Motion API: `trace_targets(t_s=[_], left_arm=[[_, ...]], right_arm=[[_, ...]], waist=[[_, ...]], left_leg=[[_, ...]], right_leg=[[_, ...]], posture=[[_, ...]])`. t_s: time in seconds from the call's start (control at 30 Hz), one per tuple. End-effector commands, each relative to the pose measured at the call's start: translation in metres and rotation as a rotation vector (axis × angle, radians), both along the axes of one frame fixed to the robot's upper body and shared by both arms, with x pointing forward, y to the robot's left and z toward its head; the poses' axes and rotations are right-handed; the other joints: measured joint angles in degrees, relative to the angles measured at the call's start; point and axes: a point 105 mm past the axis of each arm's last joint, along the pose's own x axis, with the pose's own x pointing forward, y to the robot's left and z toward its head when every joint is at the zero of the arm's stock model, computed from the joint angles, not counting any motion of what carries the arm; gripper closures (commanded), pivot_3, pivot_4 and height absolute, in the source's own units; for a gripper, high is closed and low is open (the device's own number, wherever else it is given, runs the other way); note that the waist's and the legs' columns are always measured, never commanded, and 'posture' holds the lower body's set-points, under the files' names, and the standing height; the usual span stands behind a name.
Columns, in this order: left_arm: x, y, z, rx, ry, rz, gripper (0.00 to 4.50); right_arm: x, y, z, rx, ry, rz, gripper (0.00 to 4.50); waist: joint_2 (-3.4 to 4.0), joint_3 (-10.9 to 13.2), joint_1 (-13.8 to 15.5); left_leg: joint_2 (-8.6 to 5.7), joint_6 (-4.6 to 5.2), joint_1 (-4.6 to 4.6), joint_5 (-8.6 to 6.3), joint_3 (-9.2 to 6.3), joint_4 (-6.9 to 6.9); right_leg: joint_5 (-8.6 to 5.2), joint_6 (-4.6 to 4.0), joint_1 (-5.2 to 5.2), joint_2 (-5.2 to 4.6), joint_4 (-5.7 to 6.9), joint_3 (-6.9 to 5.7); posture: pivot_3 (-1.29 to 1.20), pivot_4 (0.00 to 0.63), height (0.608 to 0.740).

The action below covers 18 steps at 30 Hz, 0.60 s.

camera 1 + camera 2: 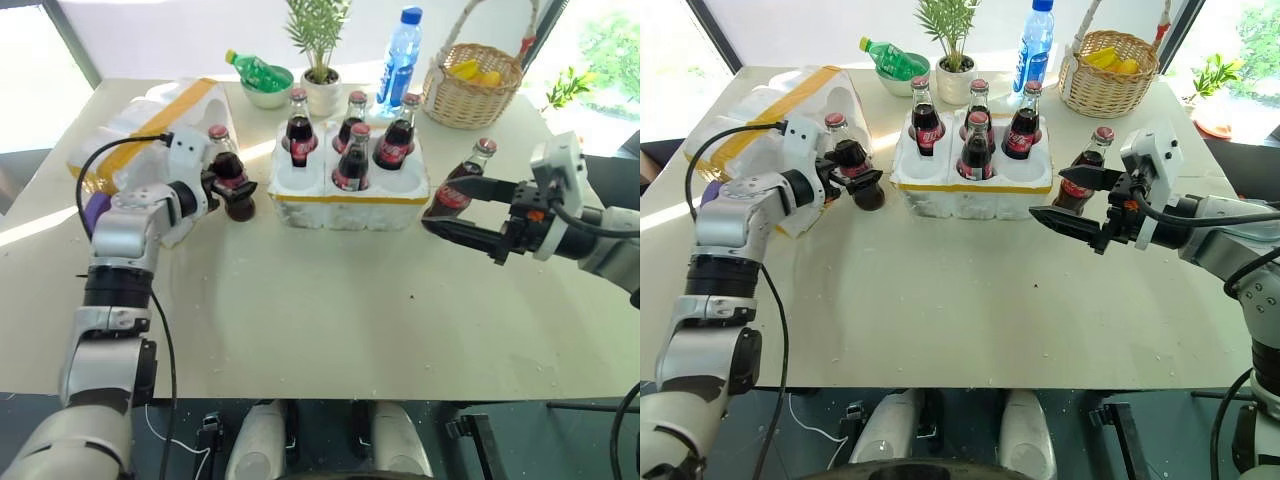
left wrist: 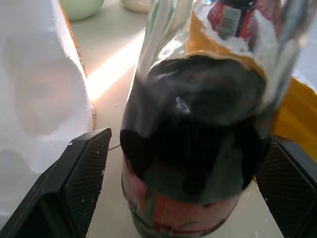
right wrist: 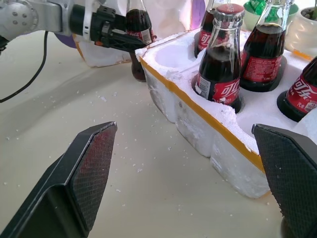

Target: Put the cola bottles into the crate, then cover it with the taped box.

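The white foam crate (image 1: pixel 350 198) with a yellow tape band stands mid-table. Three cola bottles fill its back row and one (image 1: pixel 352 160) its front middle well. The front corner wells are empty. Left of the crate a fifth cola bottle (image 1: pixel 222 150) stands on the table. My left gripper (image 1: pixel 232 187) is open, with a finger (image 2: pixel 84 173) on each side of this bottle (image 2: pixel 193 139). Another cola bottle (image 1: pixel 458 185) stands right of the crate, just beyond my open, empty right gripper (image 1: pixel 1047 192). The taped box (image 1: pixel 150 120) lies behind my left arm.
Along the table's far edge are a green bottle in a bowl (image 1: pixel 262 80), a potted plant (image 1: pixel 320 60), a tall blue water bottle (image 1: pixel 400 55) and a wicker basket (image 1: pixel 470 85). Foam crumbs dot the tabletop (image 1: pixel 330 300) in front of the crate.
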Motion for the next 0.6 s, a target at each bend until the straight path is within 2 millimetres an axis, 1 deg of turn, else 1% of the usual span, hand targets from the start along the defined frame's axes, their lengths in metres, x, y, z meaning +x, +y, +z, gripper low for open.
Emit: trace_targets(t_s=[0.03, 0.13, 0.23, 0.3, 0.33, 0.47, 0.53, 0.6], left_arm=[[0.007, 0.004, -0.001, 0.002, -0.013, 0.007, 0.59], [0.003, 0.010, 0.004, 0.003, -0.019, -0.005, 1.73], [-0.007, 0.019, 0.014, 0.018, -0.020, -0.028, 1.68], [-0.020, 0.020, 0.037, -0.013, -0.040, -0.089, 1.68], [-0.028, 0.018, 0.052, -0.039, -0.054, -0.133, 1.68], [-0.053, 0.004, 0.106, -0.126, -0.102, -0.300, 1.68], [-0.057, -0.003, 0.125, -0.158, -0.120, -0.349, 1.68], [-0.055, -0.014, 0.140, -0.183, -0.138, -0.390, 1.68]], right_arm=[[-0.002, 0.000, 0.014, 0.016, -0.060, 0.002, 0.00], [-0.002, 0.000, 0.014, 0.020, -0.062, -0.002, 0.00], [-0.002, -0.001, 0.013, 0.020, -0.062, -0.007, 0.00], [-0.003, -0.002, 0.013, 0.021, -0.061, -0.013, 0.00], [-0.003, -0.002, 0.012, 0.020, -0.061, -0.016, 0.00], [-0.003, -0.003, 0.011, 0.019, -0.063, -0.023, 0.00], [-0.003, -0.003, 0.011, 0.020, -0.064, -0.027, 0.00], [-0.004, -0.003, 0.010, 0.018, -0.066, -0.031, 0.00]], waist=[[0.00, 0.0, -0.1], [0.00, 0.0, -0.1], [0.00, 0.0, -0.3], [-0.01, 0.0, -0.6], [-0.02, 0.0, -0.6], [-0.08, 0.1, 0.1], [-0.10, 0.1, 0.7], [-0.10, 0.1, 1.2]], left_leg=[[0.00, 0.00, 0.01, 0.00, 0.01, 0.00], [0.02, 0.00, 0.03, 0.00, 0.01, -0.01], [0.03, 0.00, 0.02, 0.00, 0.01, -0.01], [0.04, 0.00, 0.02, 0.00, 0.03, -0.05], [0.05, 0.00, 0.00, 0.00, 0.03, -0.07], [0.05, -0.01, -0.19, 0.01, 0.01, -0.05], [0.02, -0.02, -0.29, 0.01, -0.06, 0.02], [-0.01, -0.01, -0.31, 0.01, -0.04, 0.06]], right_leg=[[0.00, 0.00, 0.00, 0.00, 0.00, 0.00], [0.00, 0.00, -0.01, 0.00, 0.01, 0.00], [0.00, 0.00, -0.03, 0.00, 0.01, 0.00], [0.00, 0.00, -0.07, 0.00, 0.01, 0.01], [0.00, 0.00, -0.09, 0.01, 0.01, 0.01], [0.00, -0.01, -0.23, 0.02, 0.01, 0.01], [0.00, 0.00, -0.22, 0.01, 0.00, -0.04], [0.00, 0.01, -0.20, 0.00, -0.03, -0.04]], posture=[[0.00, 0.150, 0.740], [0.00, 0.150, 0.740], [0.00, 0.150, 0.740], [0.00, 0.150, 0.740], [0.00, 0.150, 0.740], [0.00, 0.150, 0.740], [0.00, 0.150, 0.740], [0.00, 0.150, 0.740]])
